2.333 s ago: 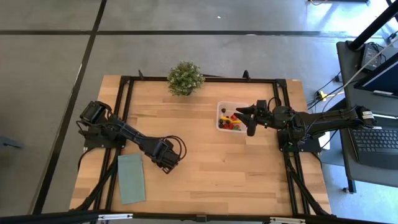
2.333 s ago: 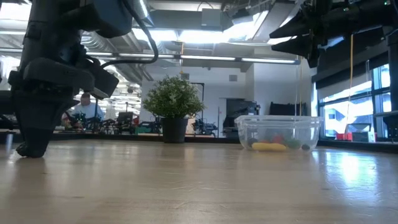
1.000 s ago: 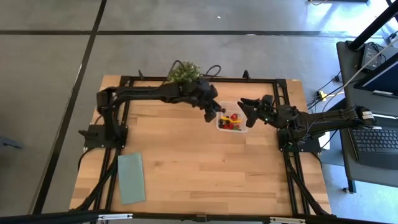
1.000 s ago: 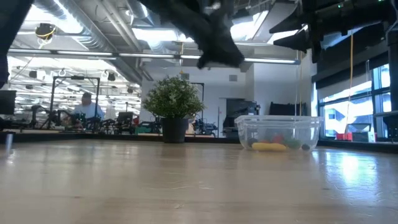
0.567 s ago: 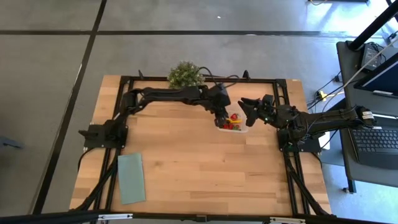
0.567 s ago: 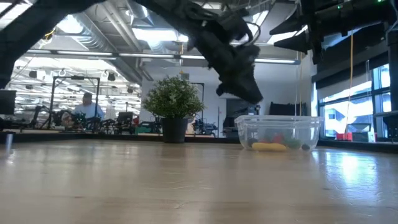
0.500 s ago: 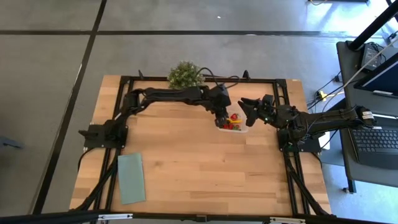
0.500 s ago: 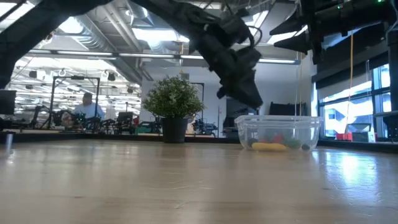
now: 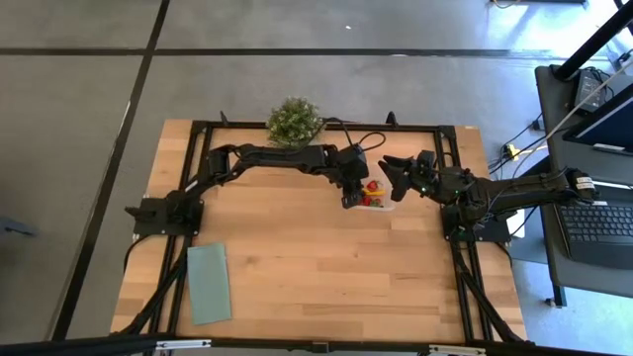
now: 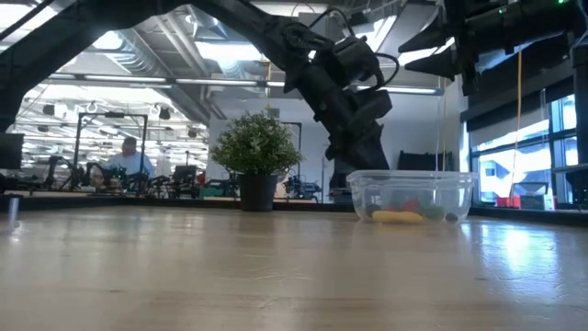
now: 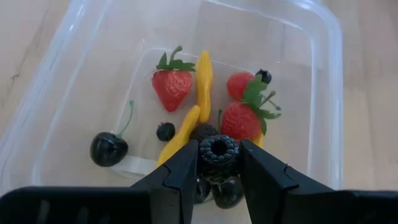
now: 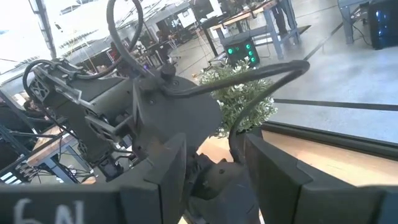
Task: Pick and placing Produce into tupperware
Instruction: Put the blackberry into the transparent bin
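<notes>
The clear tupperware [image 9: 377,201] stands right of the table's middle, also seen in the low view [image 10: 411,195]. Produce lies on its floor: two strawberries [image 11: 173,86], yellow pieces [image 11: 204,76], a cherry [image 11: 109,149] and a small dark berry [image 11: 165,131]. My left gripper [image 9: 349,199] reaches over the box's left part, shut on a blackberry [image 11: 219,151]. My right gripper [image 9: 393,178] waits open above the box's right edge. My left gripper pinches the blackberry by its two sides [image 11: 203,154] between the two fingers. The fingers slant down into the box from the table's left. The berry hangs clear above the produce on the box's floor, its hollow end turned toward the wrist camera.
A bushy potted plant [image 9: 294,122] stands at the far edge, just left of the box. A flat pale-green cloth [image 9: 209,283] lies at the near left. A black frame [image 9: 450,148] runs around the tabletop. The bare wood [image 9: 316,257] in the middle is free.
My left gripper has come down and toward the table's near right, from beside the plant to low over the tupperware's left part, tipping more steeply downward, with the blackberry between its fingers.
</notes>
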Robot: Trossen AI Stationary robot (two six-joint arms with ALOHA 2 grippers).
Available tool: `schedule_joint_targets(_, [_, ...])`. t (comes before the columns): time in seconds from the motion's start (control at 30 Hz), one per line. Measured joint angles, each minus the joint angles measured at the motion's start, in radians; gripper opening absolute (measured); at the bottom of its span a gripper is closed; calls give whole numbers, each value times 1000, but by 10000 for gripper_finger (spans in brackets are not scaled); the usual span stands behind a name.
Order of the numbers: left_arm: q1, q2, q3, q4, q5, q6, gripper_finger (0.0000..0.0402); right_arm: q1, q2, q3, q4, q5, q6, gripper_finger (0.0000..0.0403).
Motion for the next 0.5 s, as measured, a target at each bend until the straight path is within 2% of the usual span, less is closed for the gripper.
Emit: schedule_joint_targets(0.5, [4,0,0,17,-2,54,114,0,0,0,-1,0,1,165])
